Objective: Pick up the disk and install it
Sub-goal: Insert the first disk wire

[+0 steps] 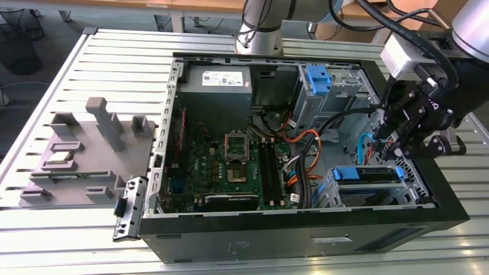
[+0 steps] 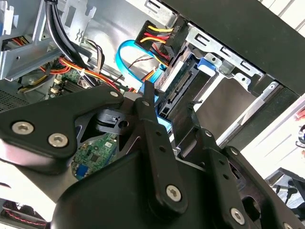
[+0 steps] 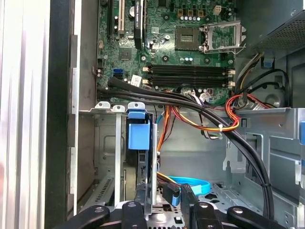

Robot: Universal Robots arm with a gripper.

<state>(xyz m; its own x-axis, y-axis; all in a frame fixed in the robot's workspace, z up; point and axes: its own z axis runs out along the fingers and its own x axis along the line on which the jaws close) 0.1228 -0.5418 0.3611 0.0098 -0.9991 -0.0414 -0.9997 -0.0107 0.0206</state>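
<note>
- The disk (image 1: 365, 174) sits in the drive cage (image 1: 418, 184) at a corner of the open computer case (image 1: 306, 243), on the exterior view's right. Its blue bracket front is plain, but the cage hides most of its body.
- In the first wrist view the disk (image 3: 139, 135) stands edge-on. Its blue tab is clear, while the rest is dark and cut off by the claw's links.
- The claw (image 1: 393, 150) hangs inside the case, right over the cage. In the exterior view its tips are hard to pick out against the dark cables.
- In the second wrist view the claw (image 2: 171, 102) is spread, with its 2 fingers (image 2: 155, 133) on either side of the disk's connector end. Whether a pad touches the disk cannot be told.
- A blue cable (image 3: 195, 183) loops just beside the disk, and its ends are hard to trace.
- Black cables (image 3: 190, 102) cross over the edge of the motherboard (image 3: 190, 43).
- The case rests on a slatted counter (image 1: 114, 51).
</note>
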